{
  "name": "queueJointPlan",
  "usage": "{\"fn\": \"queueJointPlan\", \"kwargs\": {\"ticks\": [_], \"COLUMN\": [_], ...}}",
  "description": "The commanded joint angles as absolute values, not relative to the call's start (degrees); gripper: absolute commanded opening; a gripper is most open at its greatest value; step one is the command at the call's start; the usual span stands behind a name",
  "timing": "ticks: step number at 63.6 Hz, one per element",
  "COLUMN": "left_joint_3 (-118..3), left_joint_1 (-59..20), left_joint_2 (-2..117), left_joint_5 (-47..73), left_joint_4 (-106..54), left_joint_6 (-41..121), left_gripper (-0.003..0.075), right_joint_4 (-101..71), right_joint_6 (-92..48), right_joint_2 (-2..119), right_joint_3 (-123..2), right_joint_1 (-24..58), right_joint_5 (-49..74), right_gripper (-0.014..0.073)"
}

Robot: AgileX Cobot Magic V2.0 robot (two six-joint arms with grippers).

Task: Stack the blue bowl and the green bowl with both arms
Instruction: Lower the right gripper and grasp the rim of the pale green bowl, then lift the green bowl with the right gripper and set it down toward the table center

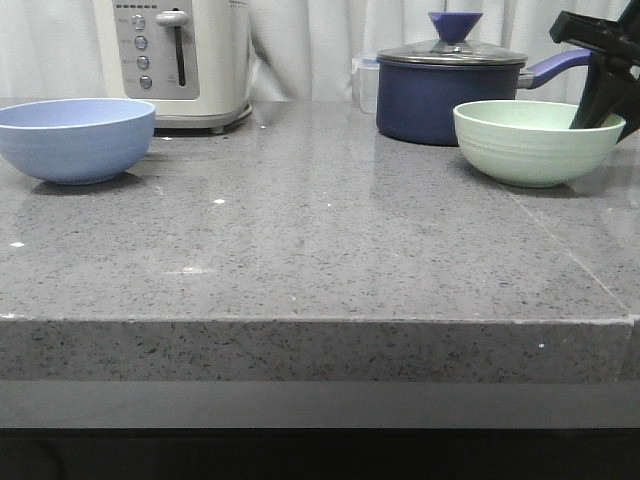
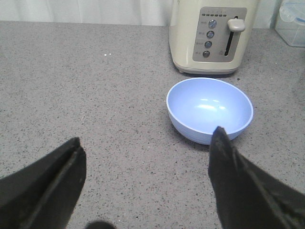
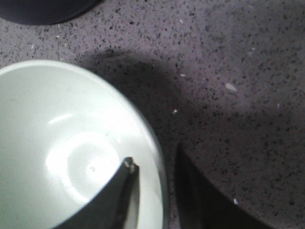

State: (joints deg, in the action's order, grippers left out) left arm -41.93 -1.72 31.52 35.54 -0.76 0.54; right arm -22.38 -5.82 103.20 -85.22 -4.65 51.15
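Note:
The blue bowl (image 1: 75,140) sits upright at the far left of the counter; in the left wrist view it (image 2: 209,107) lies ahead of my left gripper (image 2: 147,136), which is wide open, empty and above bare counter. The left gripper is out of the front view. The green bowl (image 1: 530,145) sits upright at the right. My right gripper (image 1: 600,110) is at its right rim. In the right wrist view the gripper (image 3: 153,156) straddles the green bowl's (image 3: 57,143) rim, one finger inside, one outside, with small gaps showing on both sides.
A dark navy lidded saucepan (image 1: 440,95) stands just behind the green bowl, its handle beside my right gripper. A cream toaster (image 1: 180,60) stands behind the blue bowl, also in the left wrist view (image 2: 212,36). A clear plastic container (image 2: 291,21) is beside it.

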Motion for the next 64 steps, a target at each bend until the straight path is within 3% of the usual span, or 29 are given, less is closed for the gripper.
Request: {"fn": "queueJointPlan", "kwargs": {"ticks": [1, 16, 34, 64], "left_joint_3": [-43.9, -43.9, -43.9, -43.9], "left_joint_1": [-2.2, -2.2, -2.2, -2.2], "left_joint_2": [32.0, 32.0, 32.0, 32.0], "left_joint_5": [30.6, 30.6, 30.6, 30.0], "left_joint_4": [-0.9, -0.9, -0.9, -0.9], "left_joint_6": [0.3, 0.3, 0.3, 0.3], "left_gripper": [0.0532, 0.0532, 0.0532, 0.0532], "right_joint_4": [-23.8, -23.8, -23.1, -20.1], "right_joint_6": [-6.5, -6.5, -9.7, -7.7], "right_joint_2": [100.6, 100.1, 96.4, 100.7], "right_joint_3": [-87.3, -87.3, -90.9, -93.0], "right_joint_1": [-5.0, -5.0, -1.8, 19.6], "right_joint_5": [48.9, 49.1, 52.5, 47.2], "right_gripper": [0.0099, -0.0066, -0.0063, -0.0054]}}
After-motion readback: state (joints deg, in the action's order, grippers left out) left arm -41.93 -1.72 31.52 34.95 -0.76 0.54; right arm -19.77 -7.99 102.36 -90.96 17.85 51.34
